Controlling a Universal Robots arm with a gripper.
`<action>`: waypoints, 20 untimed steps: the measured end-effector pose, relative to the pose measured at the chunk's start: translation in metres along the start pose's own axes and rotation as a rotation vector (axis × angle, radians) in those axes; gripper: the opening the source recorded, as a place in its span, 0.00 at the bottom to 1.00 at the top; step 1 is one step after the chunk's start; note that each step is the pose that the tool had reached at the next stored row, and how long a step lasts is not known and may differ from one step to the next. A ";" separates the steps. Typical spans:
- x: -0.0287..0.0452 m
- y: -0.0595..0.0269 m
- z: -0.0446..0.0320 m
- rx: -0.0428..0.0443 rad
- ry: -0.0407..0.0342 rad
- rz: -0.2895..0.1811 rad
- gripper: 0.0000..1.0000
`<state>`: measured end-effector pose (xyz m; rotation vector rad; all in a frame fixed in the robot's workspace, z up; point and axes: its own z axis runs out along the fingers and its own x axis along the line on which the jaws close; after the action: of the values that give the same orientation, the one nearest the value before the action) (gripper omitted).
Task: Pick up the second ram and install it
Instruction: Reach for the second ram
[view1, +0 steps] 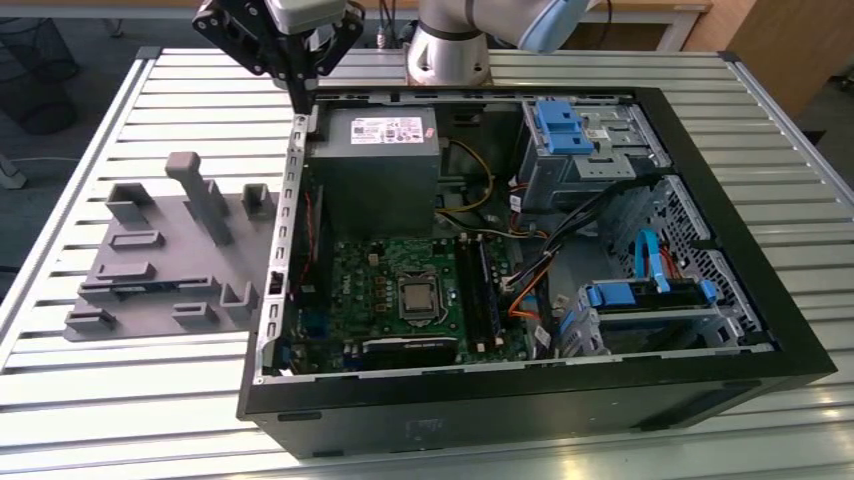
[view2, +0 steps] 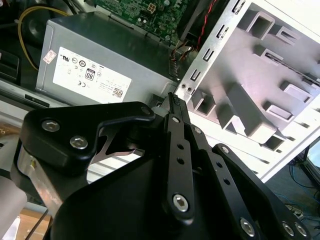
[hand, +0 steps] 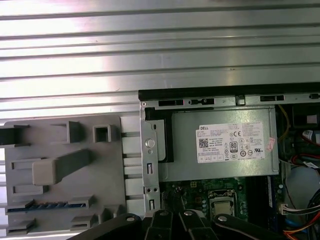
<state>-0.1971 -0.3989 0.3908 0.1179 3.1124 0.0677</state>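
Arm bent over, gripper (view1: 302, 98) pointing straight down above corner of computer case (view1: 534, 405), near power supply (view1: 378, 140). Claw pinched narrow, empty. Memory stick (view1: 134, 288) sits in slot of grey holder (view1: 174, 270), well apart from gripper.

I see the computer case (view1: 561, 400) lying on the slatted table (view1: 134, 400), with the holder tray (view1: 147, 270) just beside it on the exterior view's left. Inside the case, the power supply (view1: 380, 160) sits at the far end. The motherboard (view1: 400, 290) lies nearer, and the drive cage (view1: 587, 150) is on the exterior view's right. The gripper (view1: 302, 100) hangs above the case wall beside the power supply.
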 end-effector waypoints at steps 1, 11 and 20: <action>0.0004 0.0000 0.0000 0.0000 0.0000 0.000 0.11; 0.0049 -0.0004 0.0001 0.0001 0.0001 0.000 0.11; 0.0088 -0.0007 0.0004 0.0000 0.0000 0.000 0.11</action>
<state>-0.2060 -0.3989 0.3901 0.1179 3.1125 0.0677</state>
